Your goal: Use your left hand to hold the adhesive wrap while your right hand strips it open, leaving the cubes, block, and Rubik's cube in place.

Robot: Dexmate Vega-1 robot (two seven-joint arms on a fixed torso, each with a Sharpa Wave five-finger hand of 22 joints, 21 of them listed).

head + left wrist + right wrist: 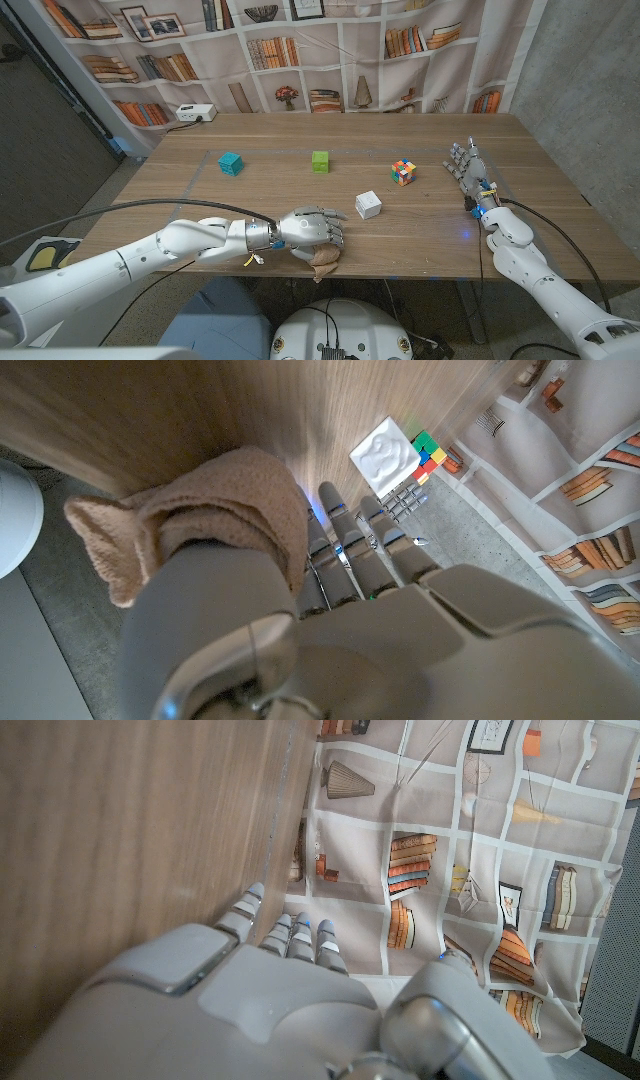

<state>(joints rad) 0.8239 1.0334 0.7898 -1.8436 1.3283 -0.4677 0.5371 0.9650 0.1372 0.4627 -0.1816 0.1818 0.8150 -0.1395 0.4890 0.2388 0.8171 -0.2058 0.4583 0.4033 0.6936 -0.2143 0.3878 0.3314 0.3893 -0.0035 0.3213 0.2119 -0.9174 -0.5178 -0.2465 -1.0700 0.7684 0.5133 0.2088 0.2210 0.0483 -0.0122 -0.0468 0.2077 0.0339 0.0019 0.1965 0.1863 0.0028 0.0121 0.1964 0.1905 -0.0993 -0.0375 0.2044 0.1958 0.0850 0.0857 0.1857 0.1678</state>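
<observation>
While the table (420, 235) takes up most of the head view, we see the left arm (120, 262) stretched across its near edge and the right arm (545, 275) coming up on the right side. Left hand (310, 230) sits near the front edge with fingers pointing toward the middle, directly over the wrap (322, 262), a tan crumpled lump at the table's near edge. In the left wrist view the wrap (200, 520) bunches against the thumb side of the left hand (350, 600), touching it, but we cannot tell if the fingers (345, 540) actually clamp it, they look partly curled. Right hand (470, 172) is far right, well apart from the wrap, fingers extended and apart, holding nothing, released; same in the right wrist view (260, 970). Rubik's cube (403, 172) sits right of centre, the white block (368, 205) just nearer and left of it; both show past the left fingers too, block (385, 452) and Rubik's cube (430, 455) close together. Green cube (320, 161) at middle, teal cube (231, 163) left of it, well apart
</observation>
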